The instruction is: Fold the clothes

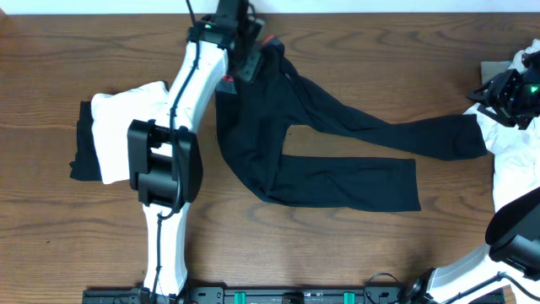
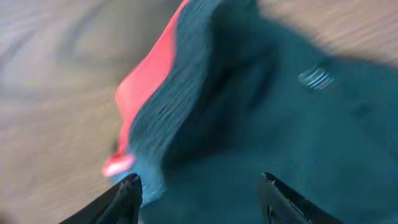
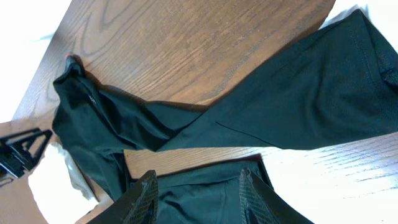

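Overhead: the trousers [image 1: 337,181] are seen spread flat mid-table [image 1: 51,51], long axis running left to right. The waistband [image 1: 268,40] is at the left end and the 2 legs are pointed right. The upper leg is slanted down towards the right; the lower one is bent, running down and then right. The left gripper [image 1: 246,52] is held over the waistband. The right gripper [image 1: 504,91] is held by the upper hem, above a white garment [image 1: 510,148]. At the left, a second white garment [image 1: 118,118] is laid on a black garment [image 1: 83,143].

Left wrist, blurred: the fingers [image 2: 127,193] are seen apart, nothing clamped, with the red-and-grey waistband [image 2: 149,81] just beyond them.

Right wrist: the fingers [image 3: 146,193] are spread, nothing gripped, and both legs are seen beyond them on the wood.
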Motion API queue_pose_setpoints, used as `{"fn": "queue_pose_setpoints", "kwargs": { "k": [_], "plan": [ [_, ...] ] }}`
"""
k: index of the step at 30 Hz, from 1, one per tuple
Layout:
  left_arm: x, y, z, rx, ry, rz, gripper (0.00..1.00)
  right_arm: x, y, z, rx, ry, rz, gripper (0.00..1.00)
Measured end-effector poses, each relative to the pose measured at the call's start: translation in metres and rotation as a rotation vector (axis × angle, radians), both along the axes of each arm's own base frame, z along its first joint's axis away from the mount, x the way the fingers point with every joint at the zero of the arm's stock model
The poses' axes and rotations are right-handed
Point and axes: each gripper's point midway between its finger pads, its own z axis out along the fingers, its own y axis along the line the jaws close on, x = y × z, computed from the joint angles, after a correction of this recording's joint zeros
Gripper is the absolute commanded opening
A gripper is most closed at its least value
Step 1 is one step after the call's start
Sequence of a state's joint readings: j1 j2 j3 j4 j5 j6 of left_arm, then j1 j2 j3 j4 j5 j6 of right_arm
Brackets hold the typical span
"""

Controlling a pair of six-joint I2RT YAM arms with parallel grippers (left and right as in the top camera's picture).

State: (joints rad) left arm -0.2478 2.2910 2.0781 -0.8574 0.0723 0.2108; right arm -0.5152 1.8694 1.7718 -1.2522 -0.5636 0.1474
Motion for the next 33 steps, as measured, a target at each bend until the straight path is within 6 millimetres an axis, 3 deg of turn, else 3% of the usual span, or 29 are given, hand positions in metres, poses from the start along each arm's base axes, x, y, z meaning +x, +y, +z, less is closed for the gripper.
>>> {"fn": "queue_pose_setpoints", "kwargs": {
  "k": [8,11,17,25,33],
  "plan": [
    [0.003,0.071,-0.010,0.050,0.039,0.134,0.58,-0.002,0.001,0.000,0.005,0.009,0.000,0.41],
    [0.002,0.082,-0.021,0.045,0.058,0.154,0.58,-0.002,0.001,-0.001,0.005,0.010,0.000,0.41],
    [0.007,0.071,-0.045,0.023,0.073,0.125,0.58,-0.003,0.002,-0.001,0.008,0.014,0.000,0.41],
    [0.002,0.057,-0.059,0.001,0.104,0.072,0.46,-0.004,0.002,-0.001,0.011,0.020,0.000,0.40],
    [-0.003,0.057,-0.088,0.010,0.162,0.061,0.24,-0.005,0.003,-0.001,0.012,0.022,0.000,0.39]
  ]
}}
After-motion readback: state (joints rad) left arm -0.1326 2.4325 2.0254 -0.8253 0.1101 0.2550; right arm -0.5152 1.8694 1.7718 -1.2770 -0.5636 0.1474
